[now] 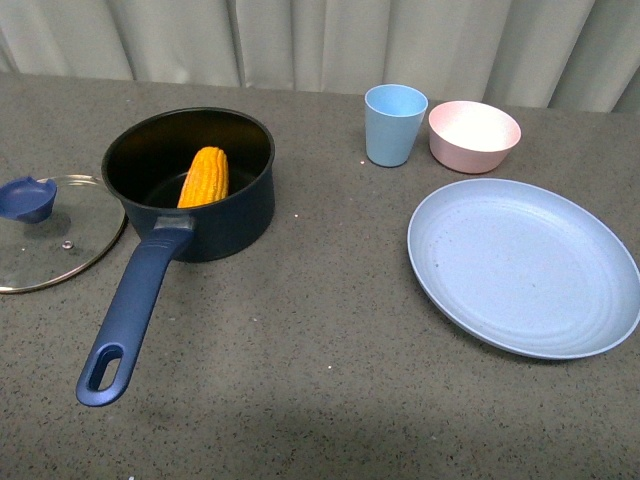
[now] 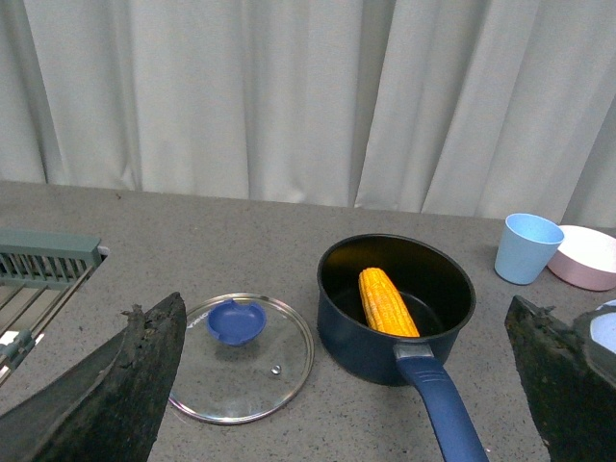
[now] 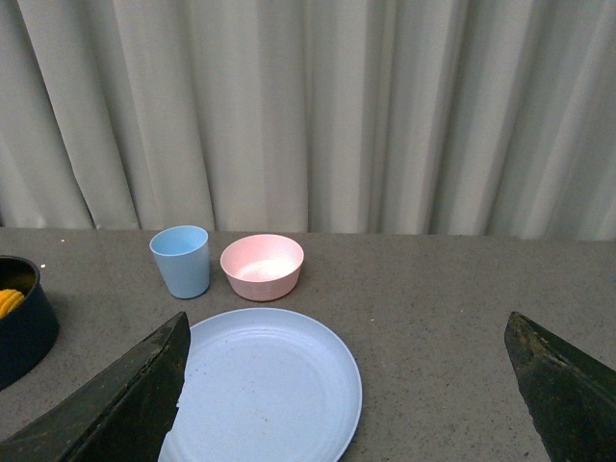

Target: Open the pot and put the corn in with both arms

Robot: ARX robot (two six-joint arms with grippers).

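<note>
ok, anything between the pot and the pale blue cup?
Nothing: the front view shows bare grey tabletop between pot and cup.

Even, soft light; sharp frames, faint shadows.

Clear glass lid (image 1: 60, 240) (metal-rimmed), matt navy pot (image 1: 225, 215), speckled table (image 1: 320, 370)

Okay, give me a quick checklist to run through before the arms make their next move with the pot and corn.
1. Lid off: glass lid lies on the table beside the pot. Ok.
2. Corn inside the pot, leaning on its wall. Ok.
3. Left tool open, holding nothing. Ok.
4. Right tool open, holding nothing. Ok.
5. Pot handle free of other things. Ok.
6. Blue cup, pink bowl and plate stand apart from the pot. Ok.
</note>
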